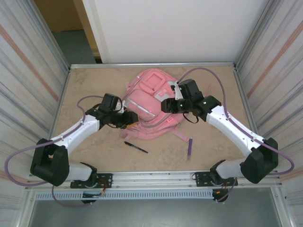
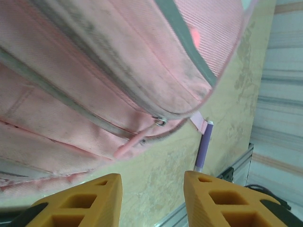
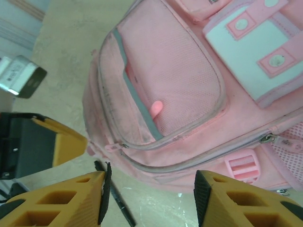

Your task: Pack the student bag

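The student bag (image 1: pixel 150 101), a big pink backpack with pale patches, lies flat in the middle of the table. My left gripper (image 1: pixel 128 119) sits at its near left edge. In the left wrist view this gripper (image 2: pixel 151 182) is open over bare table, just short of the bag's zip pull (image 2: pixel 160 121). My right gripper (image 1: pixel 166 105) hovers over the bag's right side. In its own view the right gripper (image 3: pixel 151 189) is open above the bag's edge (image 3: pixel 189 156), with nothing between its fingers. A pink item pokes out of the mesh pocket (image 3: pixel 170 80).
A black pen (image 1: pixel 136 147) lies on the table in front of the bag and shows beside the left finger in the right wrist view. A strap trails toward the near edge, with a separate purple marker at its end. Metal walls flank the table.
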`<state>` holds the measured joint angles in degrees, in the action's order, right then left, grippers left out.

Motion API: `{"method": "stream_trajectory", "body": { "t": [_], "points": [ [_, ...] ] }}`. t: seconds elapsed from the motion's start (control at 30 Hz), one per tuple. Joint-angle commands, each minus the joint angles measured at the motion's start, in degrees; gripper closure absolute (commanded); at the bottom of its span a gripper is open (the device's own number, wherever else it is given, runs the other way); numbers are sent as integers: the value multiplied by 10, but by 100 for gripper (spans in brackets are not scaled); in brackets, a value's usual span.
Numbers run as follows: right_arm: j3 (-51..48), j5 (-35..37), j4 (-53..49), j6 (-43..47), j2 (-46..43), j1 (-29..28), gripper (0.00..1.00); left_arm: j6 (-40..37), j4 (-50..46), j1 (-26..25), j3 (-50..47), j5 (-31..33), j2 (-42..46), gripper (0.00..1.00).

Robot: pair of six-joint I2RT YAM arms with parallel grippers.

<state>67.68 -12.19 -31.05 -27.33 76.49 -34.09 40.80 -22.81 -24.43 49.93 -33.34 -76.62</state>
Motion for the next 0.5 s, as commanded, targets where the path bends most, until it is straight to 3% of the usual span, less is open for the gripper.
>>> {"method": "stream_trajectory", "body": {
  "t": [0.0,0.2,0.33,0.47],
  "points": [
    [-11,14,20,17,-4,3,49,-67,-55,-7,45,-21,-20,62],
    [-29,41,36,19,-18,2,49,-115,-95,-30,106,21,-79,61],
    [-65,90,60,20,-65,4,49,-140,-140,-40,135,101,-113,61],
    [-85,114,65,34,-101,4,49,-143,-130,-46,136,72,-133,61]
  ]
}}
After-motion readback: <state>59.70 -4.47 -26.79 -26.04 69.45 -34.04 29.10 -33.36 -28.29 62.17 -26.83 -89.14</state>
